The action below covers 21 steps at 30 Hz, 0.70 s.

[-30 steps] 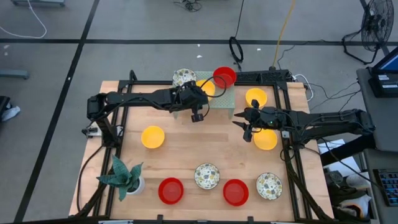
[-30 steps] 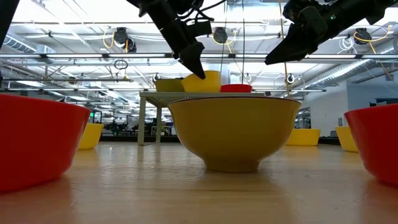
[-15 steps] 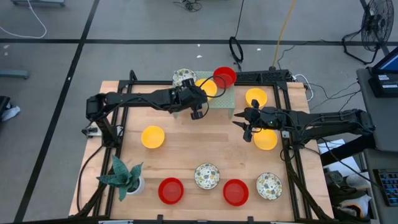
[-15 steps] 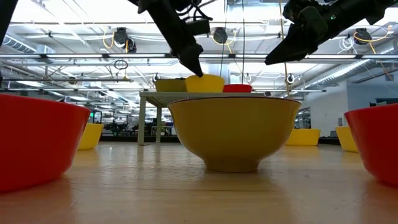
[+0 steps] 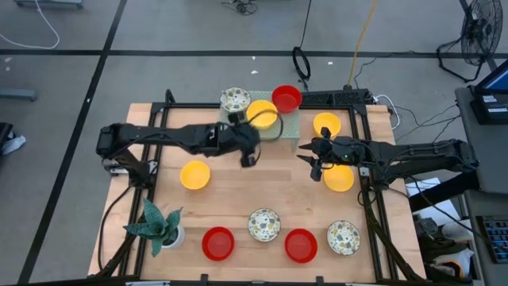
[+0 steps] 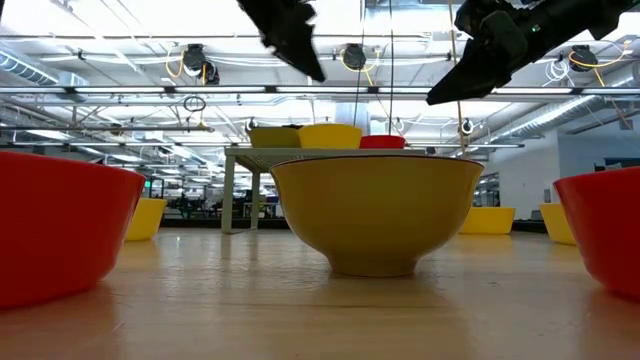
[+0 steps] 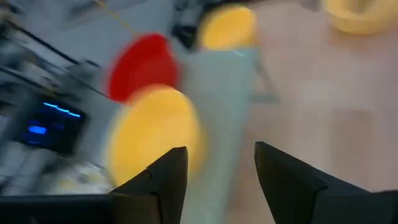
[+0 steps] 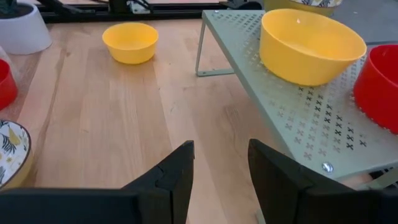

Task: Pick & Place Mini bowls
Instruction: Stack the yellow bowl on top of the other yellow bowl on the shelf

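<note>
A yellow mini bowl [image 5: 262,114] sits on the pale green rack [image 5: 284,128], between a speckled bowl [image 5: 235,99] and a red bowl [image 5: 286,98]. My left gripper [image 5: 248,152] is open and empty, just in front of the rack. In its wrist view [image 7: 217,152] the yellow bowl [image 7: 155,134] and red bowl [image 7: 143,65] show on the rack [image 7: 217,93]. My right gripper [image 5: 311,160] is open and empty, hovering right of the rack. Its wrist view [image 8: 221,146] faces the yellow bowl [image 8: 311,43] on the rack.
More bowls lie on the table: yellow ones [image 5: 195,175], [image 5: 327,125], [image 5: 339,178], red ones [image 5: 218,243], [image 5: 301,245], speckled ones [image 5: 263,225], [image 5: 343,237]. A potted plant [image 5: 159,226] stands front left. In the low view a yellow bowl [image 6: 377,210] fills the foreground.
My left gripper has let go of the yellow bowl, which now rests on the rack, and has drawn back from it toward the table's middle. The right arm has not moved.
</note>
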Motion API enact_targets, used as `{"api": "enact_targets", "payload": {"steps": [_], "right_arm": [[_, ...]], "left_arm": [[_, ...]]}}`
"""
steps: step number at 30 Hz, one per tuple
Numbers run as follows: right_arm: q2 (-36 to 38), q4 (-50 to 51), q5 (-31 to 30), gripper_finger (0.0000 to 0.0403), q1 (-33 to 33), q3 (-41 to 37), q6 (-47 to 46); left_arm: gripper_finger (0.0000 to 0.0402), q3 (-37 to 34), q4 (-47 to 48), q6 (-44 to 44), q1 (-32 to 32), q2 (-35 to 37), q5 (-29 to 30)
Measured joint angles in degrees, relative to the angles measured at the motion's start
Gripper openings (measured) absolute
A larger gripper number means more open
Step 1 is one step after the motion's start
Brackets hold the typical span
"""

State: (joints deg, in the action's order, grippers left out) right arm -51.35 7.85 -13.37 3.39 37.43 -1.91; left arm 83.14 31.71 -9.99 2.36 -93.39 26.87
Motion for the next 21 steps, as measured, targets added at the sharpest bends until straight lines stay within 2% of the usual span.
{"api": "enact_targets", "payload": {"steps": [10,12,16,21], "right_arm": [[0.0,-0.3,0.0,0.0139,0.0,0.0,0.0],[0.0,-0.3,0.0,0.0139,0.0,0.0,0.0],[0.0,-0.7,0.0,0.0139,0.0,0.0,0.0],[0.0,-0.8,0.1,0.0139,0.0,0.0,-2.9]], "left_arm": [[0.0177,-0.1,19.4,26.1,-8.4,1.1,-19.2],[0.0172,-0.1,20.7,29.1,-9.7,1.1,-22.4],[0.0161,-0.1,21.0,27.8,-12.6,0.5,-26.3],[0.0150,-0.1,20.6,18.4,-16.7,0.6,-27.0]]}}
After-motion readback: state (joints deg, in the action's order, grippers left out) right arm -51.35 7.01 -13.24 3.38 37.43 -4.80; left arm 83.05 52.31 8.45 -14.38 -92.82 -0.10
